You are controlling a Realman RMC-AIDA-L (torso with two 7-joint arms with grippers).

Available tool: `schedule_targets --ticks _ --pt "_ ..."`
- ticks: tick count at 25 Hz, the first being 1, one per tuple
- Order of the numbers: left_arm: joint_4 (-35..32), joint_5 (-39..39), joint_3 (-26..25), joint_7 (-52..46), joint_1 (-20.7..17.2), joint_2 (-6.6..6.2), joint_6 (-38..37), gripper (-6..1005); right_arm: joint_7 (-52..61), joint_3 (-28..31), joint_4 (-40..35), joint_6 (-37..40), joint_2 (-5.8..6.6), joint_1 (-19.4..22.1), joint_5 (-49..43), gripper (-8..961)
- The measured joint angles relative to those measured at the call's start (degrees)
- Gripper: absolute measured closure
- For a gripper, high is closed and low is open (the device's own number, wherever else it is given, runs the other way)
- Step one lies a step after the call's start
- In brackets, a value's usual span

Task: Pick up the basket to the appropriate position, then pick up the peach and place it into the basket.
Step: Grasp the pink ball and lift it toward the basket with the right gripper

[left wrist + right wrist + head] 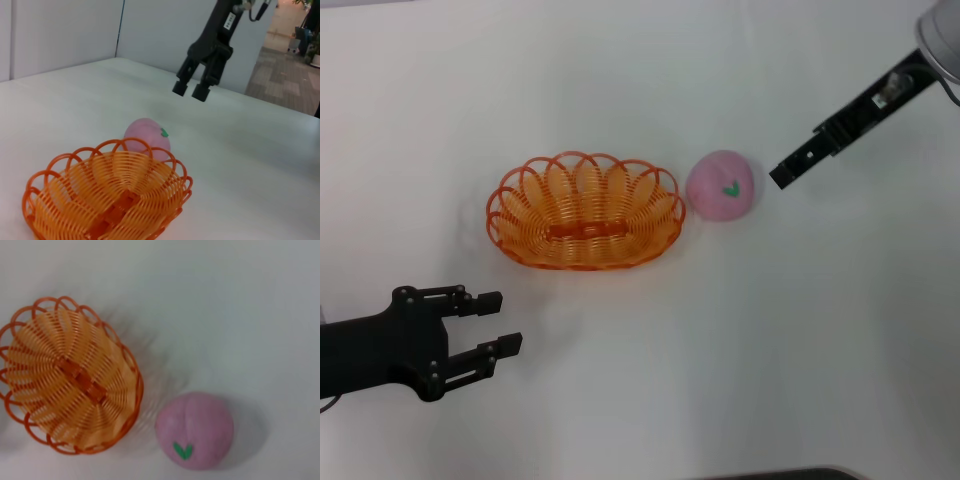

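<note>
**Inspector:** Two steps make up the job; how many look finished?

**Technician:** Probably one. Taking the basket [585, 212] as the landmark and starting nearest the robot: the left gripper [502, 322] hangs on the near side of the basket, off toward the robot's left, jaws apart and holding nothing. It touches neither basket nor fruit.

**Inspector:** And the basket itself?

**Technician:** It sits upright on the white bench [740, 350], with nothing inside. Nothing grips it, so it appears already placed, though that is a judgement.

**Inspector:** Where is the peach?

**Technician:** The peach [722, 185] lies on the bench just beside the basket's right end, outside the rim, leaf mark showing.

**Inspector:** What about the other arm?

**Technician:** The right gripper [191, 90] hovers beyond the peach, farther from the basket, above the bench. In the left wrist view its fingers stand wide apart, around nothing.

**Inspector:** So what remains?

**Technician:** Grasping the peach, lifting it and dropping it into the basket.
</note>
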State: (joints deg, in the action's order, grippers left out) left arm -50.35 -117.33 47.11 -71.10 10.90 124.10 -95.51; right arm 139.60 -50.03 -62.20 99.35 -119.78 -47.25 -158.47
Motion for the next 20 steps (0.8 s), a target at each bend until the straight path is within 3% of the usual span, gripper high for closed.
schedule_targets --ticks 6,20 --pt "-0.1 0.0 -0.1 0.0 0.0 -0.01 -0.6 489 0.8 -2.7 -0.3 -1.2 -0.45 -1.8 -0.6 5" --pt "0.5 0.0 -0.4 0.3 0.0 0.0 -0.5 490 3.0 -14.4 1.0 -9.2 -0.86 -1.4 1.7 7"
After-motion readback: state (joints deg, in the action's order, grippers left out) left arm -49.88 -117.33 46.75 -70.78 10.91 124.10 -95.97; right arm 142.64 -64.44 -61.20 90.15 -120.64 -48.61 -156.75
